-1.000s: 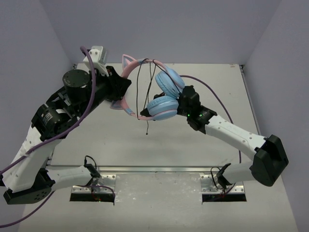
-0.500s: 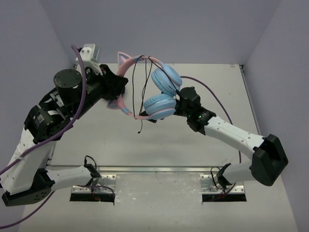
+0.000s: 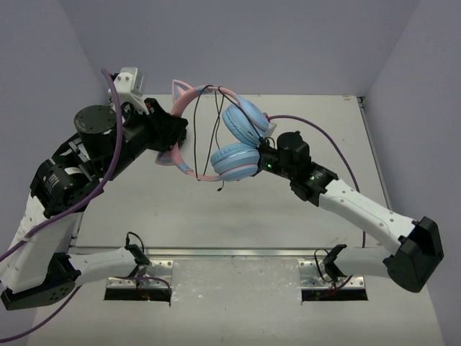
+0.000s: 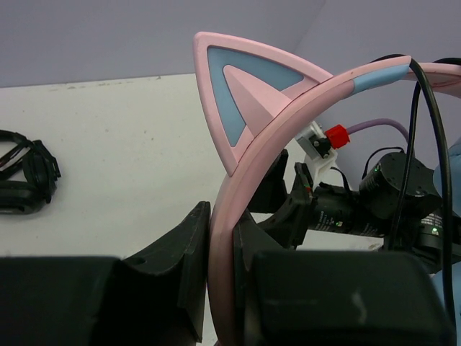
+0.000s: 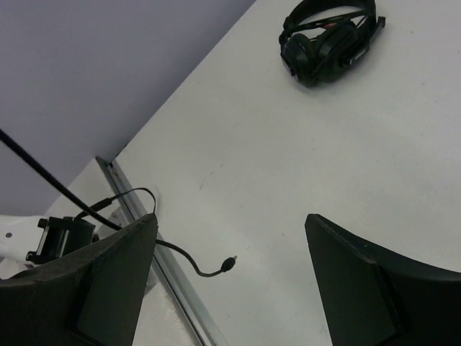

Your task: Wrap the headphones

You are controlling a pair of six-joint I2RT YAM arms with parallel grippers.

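The left gripper [image 3: 175, 139] is pressed together on the headphones [image 3: 229, 154] and holds them in the air above the table [image 3: 252, 216]. In the left wrist view its two black fingers [image 4: 184, 259] sit one on each side of the pink headband [image 4: 317, 90], touching it, and the band rises out from between them. One cat ear [image 4: 241, 86] stands just above the fingers and points up and away from the gripper. The second cat ear [image 3: 170, 155] is on the nearer side of the same gripper.

The headband makes a curve that opens toward the right gripper [image 3: 261, 164]. So the long axis of the headphones runs from the left gripper across to the right one, with the top of the band at the left gripper. The upper earcup [image 3: 242, 121] and the lower earcup [image 3: 238, 163] are at the open end, close to each other. The thin black cable [image 4: 415, 108] goes over the band and hangs in loose loops between the band and the earcups. Its free end [image 3: 220, 189] hangs below the lower earcup.

The right gripper [image 5: 230, 216] is just beside the lower earcup. Its fingers [image 5: 108, 281] are spread wide with the table, the end of the black cable and, further off, the black headphones seen between them. I cannot tell if it touches the earcup.

A pair of black headphones [image 5: 331, 40] lies on the table, well apart from both grippers.
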